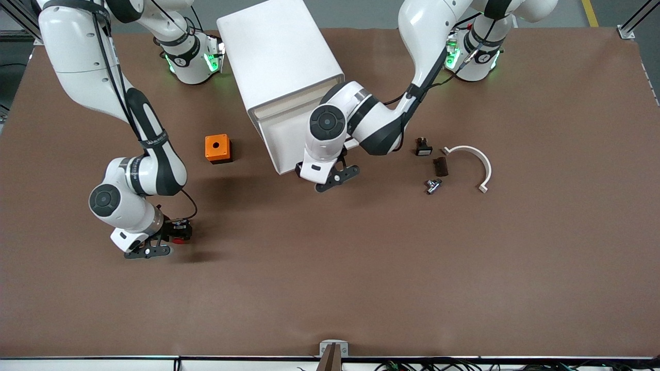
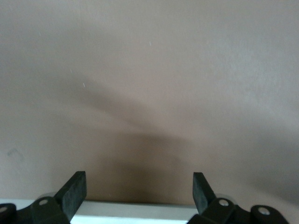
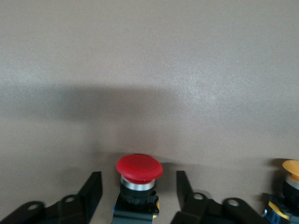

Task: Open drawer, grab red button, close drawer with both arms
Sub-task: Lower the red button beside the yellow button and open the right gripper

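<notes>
Even overhead light, soft shadows, blurry wrist views.

We note the button [image 3: 138, 168]: smooth matt red plastic cap, shiny metal ring beneath. Table [image 1: 361, 268] covering matt brown, finely textured. Drawer cabinet [image 1: 281, 67] smooth white.

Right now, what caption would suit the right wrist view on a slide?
The right gripper, fingers apart, straddles the red button lying on its side on the brown table, beside an orange-capped button.
</notes>
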`<state>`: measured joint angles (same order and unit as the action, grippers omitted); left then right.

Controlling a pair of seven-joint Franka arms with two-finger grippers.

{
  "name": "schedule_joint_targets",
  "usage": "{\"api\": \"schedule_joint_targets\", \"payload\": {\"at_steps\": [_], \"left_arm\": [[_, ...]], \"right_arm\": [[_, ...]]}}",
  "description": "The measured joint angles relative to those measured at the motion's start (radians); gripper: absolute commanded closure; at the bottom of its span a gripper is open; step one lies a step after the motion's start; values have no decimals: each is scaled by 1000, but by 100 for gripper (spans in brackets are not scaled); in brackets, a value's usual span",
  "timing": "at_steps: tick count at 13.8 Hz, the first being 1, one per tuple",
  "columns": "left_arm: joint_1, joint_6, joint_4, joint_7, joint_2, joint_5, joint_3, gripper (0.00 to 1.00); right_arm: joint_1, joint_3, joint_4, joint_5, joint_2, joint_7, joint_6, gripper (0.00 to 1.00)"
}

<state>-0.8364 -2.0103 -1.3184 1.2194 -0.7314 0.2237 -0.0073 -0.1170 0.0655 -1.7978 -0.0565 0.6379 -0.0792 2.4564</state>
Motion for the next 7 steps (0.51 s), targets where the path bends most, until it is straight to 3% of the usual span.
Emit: {"api": "schedule_joint_targets", "payload": {"at_steps": [3,7], "left_arm": [[-2,0,-1,22,0,31,-38,0],[-4,1,-15,28,0,82,-76,0]], "right_arm": [[0,0,72,0,-33,0,-173,0],[1,1,170,0,-153,72,-471,0]]}}
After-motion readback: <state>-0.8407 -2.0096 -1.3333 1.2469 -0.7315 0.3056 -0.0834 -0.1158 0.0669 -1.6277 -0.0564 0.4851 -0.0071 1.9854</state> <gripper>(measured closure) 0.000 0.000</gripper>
